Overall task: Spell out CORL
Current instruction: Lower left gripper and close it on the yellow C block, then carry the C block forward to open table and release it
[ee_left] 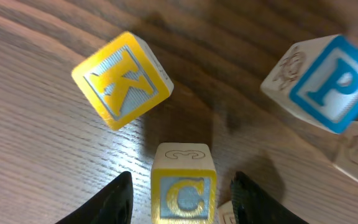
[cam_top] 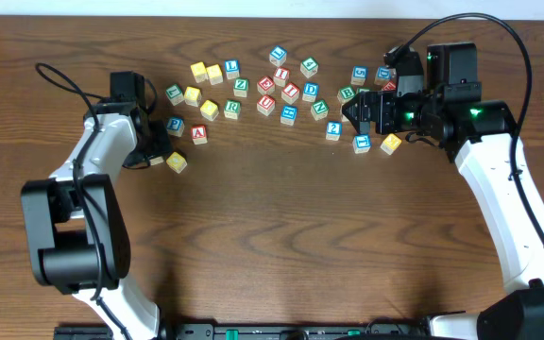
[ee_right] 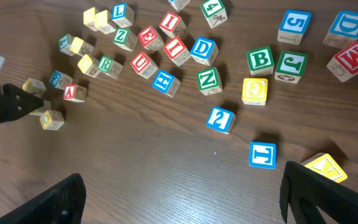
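In the left wrist view my left gripper [ee_left: 182, 186] is open, its jaws on either side of a yellow C block [ee_left: 184, 198] with gaps on both sides. A yellow K block [ee_left: 122, 79] lies just beyond it and a blue P block [ee_left: 334, 81] to the right. In the overhead view the left gripper [cam_top: 155, 151] is at the left end of the block scatter. My right gripper [ee_right: 182, 186] is open and empty above the right end of the block scatter. A green R block [ee_right: 106, 64], a blue L block [ee_right: 121, 11] and a yellow O block [ee_right: 254, 90] lie among the others.
Several letter and number blocks are scattered across the table's far half [cam_top: 286, 90]. A blue block [ee_right: 262, 154] and a yellow block [ee_right: 325, 167] lie by my right finger. The near half of the wooden table [cam_top: 281, 246] is bare.
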Action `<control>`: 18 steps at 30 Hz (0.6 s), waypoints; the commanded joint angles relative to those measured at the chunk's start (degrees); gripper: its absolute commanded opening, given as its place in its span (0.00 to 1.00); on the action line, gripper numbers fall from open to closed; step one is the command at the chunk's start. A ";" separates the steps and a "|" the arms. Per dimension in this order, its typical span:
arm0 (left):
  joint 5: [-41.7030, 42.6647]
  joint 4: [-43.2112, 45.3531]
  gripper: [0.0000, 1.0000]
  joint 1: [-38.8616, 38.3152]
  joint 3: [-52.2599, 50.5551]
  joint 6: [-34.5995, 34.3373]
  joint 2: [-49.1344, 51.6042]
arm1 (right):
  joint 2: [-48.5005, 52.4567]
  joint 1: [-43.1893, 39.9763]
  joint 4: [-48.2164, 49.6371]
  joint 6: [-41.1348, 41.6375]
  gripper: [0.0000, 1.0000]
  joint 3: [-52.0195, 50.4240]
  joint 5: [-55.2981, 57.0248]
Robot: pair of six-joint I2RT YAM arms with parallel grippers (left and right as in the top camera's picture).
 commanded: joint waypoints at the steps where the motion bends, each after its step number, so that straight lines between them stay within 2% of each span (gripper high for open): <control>1: 0.52 0.04 0.49 0.20 0.59 0.81 2.08 | 0.07 -0.46 -0.02 -0.33 0.96 1.16 -0.11; 8: 0.52 1.66 0.39 0.20 0.59 0.79 2.34 | 0.07 -0.46 -0.02 -0.33 0.97 1.16 -0.11; 13: 0.52 1.62 0.26 0.20 0.63 0.79 1.86 | 0.07 -0.46 -0.20 -0.33 0.98 1.16 -0.11; 18: 0.52 1.64 0.26 0.20 0.63 0.81 -0.94 | 0.07 -0.46 -0.22 -0.33 0.99 1.16 -0.09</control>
